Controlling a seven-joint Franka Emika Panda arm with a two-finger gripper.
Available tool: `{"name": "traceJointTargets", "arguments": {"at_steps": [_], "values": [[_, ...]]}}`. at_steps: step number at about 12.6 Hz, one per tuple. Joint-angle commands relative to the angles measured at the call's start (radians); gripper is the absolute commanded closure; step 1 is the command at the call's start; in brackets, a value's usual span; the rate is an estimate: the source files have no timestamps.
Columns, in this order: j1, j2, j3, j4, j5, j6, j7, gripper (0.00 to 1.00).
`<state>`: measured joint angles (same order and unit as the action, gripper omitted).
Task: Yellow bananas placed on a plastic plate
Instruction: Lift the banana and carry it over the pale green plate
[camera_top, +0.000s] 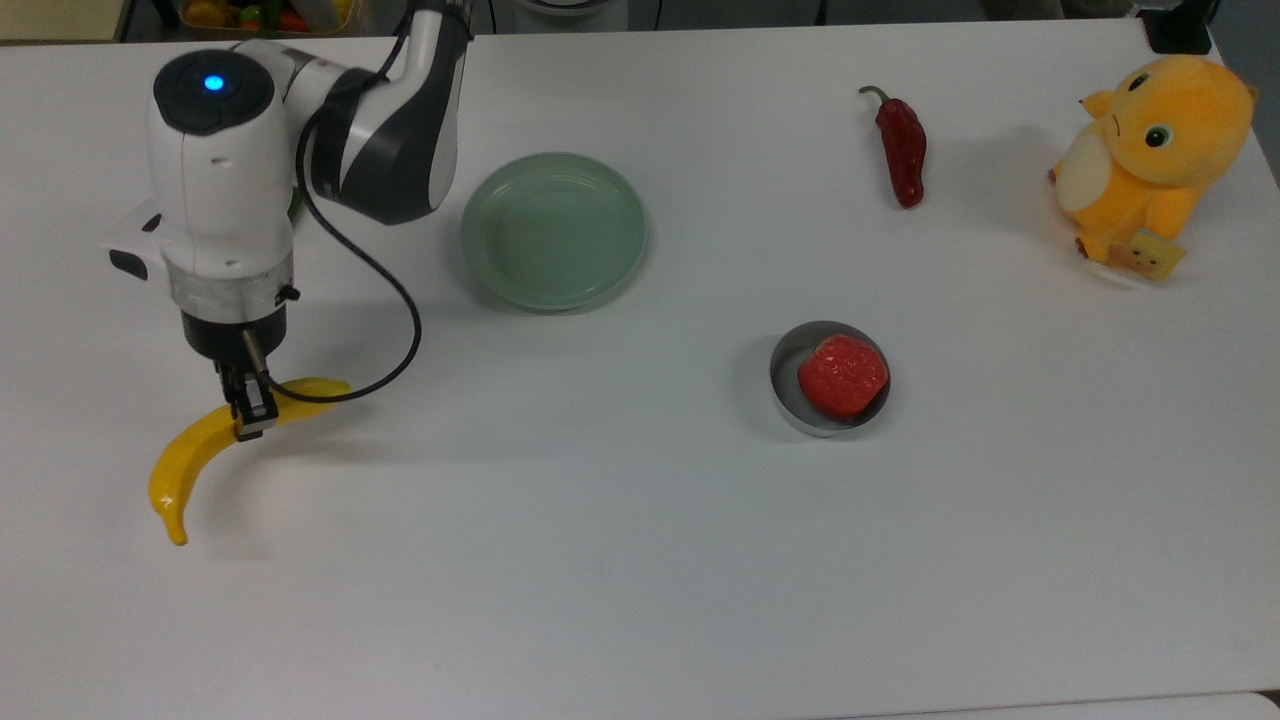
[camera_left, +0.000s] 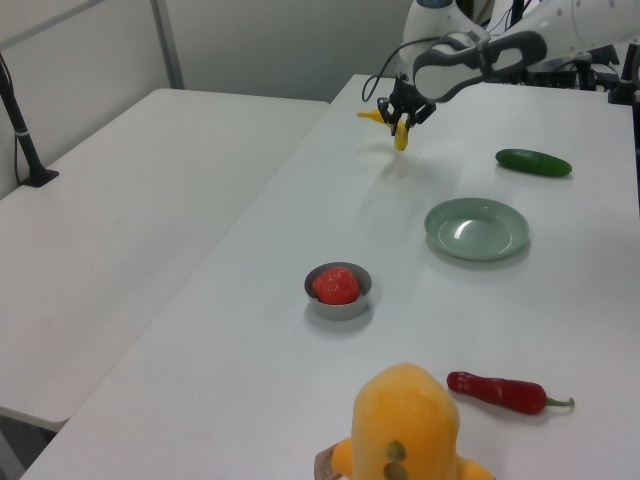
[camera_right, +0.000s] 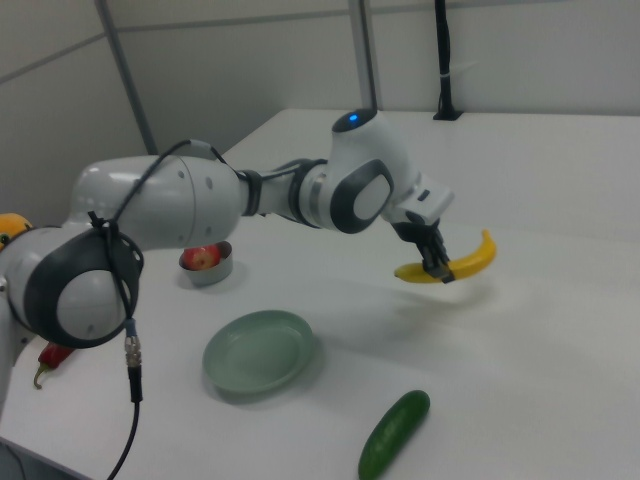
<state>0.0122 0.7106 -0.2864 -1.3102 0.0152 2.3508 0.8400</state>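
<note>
One curved yellow banana (camera_top: 205, 446), clamped near its thicker end by the gripper (camera_top: 252, 418) and, to judge from the shadow beneath it in the right view, lifted clear of the white table (camera_top: 640, 560). Seen again in the left view as a small yellow arc (camera_left: 399, 132) hanging from the gripper (camera_left: 403, 117), and in the right view (camera_right: 452, 264) level and crosswise between the closed fingers, gripper (camera_right: 439, 262) pointing down. Well apart from the pale green plastic plate (camera_top: 553, 231), with bare table between; banana toward the top view's lower left of the plate, plate empty. Beyond the plate on its far side in the left view, a dark green cucumber (camera_left: 533, 162); toward the top view's lower right of the plate, a grey metal bowl (camera_top: 828, 379) with a red fruit; farther right, a red chilli (camera_top: 901, 148) and an orange plush toy (camera_top: 1150, 155). Probably light, stiff and glossy, so likely to slip or swing in a narrow pinch; hold taken off-centre, the long tapered end free to droop. Safest grip likely across the middle of the curve.
</note>
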Motion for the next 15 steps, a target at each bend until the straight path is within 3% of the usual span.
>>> {"name": "traceJointTargets", "arguments": {"at_steps": [1, 5, 10, 15], "values": [[-0.024, -0.233, 0.104, -0.251, -0.029, 0.004, -0.102, 0.82], [-0.021, -0.419, 0.176, -0.424, -0.026, -0.062, -0.241, 0.82], [0.064, -0.592, 0.216, -0.595, -0.024, -0.226, -0.432, 0.82], [0.126, -0.591, 0.253, -0.643, -0.029, -0.364, -0.577, 0.79]]}}
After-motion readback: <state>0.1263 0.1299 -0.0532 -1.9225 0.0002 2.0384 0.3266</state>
